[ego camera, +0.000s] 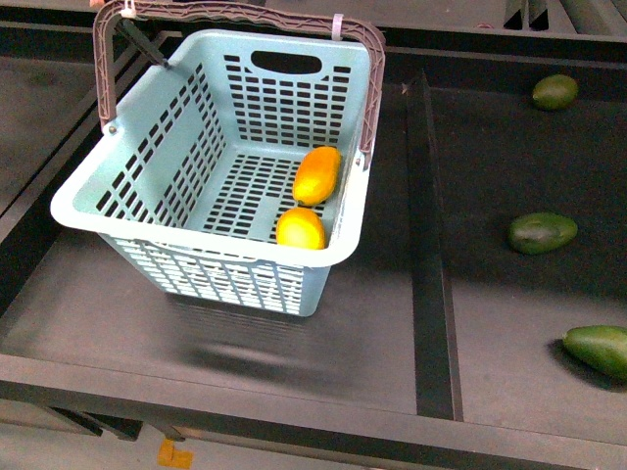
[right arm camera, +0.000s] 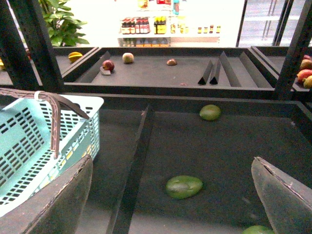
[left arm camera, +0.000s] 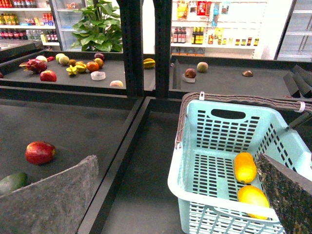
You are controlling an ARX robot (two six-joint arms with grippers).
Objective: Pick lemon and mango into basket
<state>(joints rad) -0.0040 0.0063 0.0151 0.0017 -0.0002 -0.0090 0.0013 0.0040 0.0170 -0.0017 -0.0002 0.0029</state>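
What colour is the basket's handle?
Brownish-purple; the handle arches over the light teal basket. Front view shows it best.

The mango (ego camera: 317, 175) and lemon (ego camera: 301, 228) lie in the basket (ego camera: 147, 157), lemon in front; three fruits (ego camera: 541, 233) lie well right, past a divider (ego camera: 431, 245).

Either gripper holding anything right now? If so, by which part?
Nothing held. Left gripper and right gripper are both open and empty. The mango and lemon lie in the basket.

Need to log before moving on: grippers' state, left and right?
Left gripper: open, holding nothing.
Right gripper: open, holding nothing.
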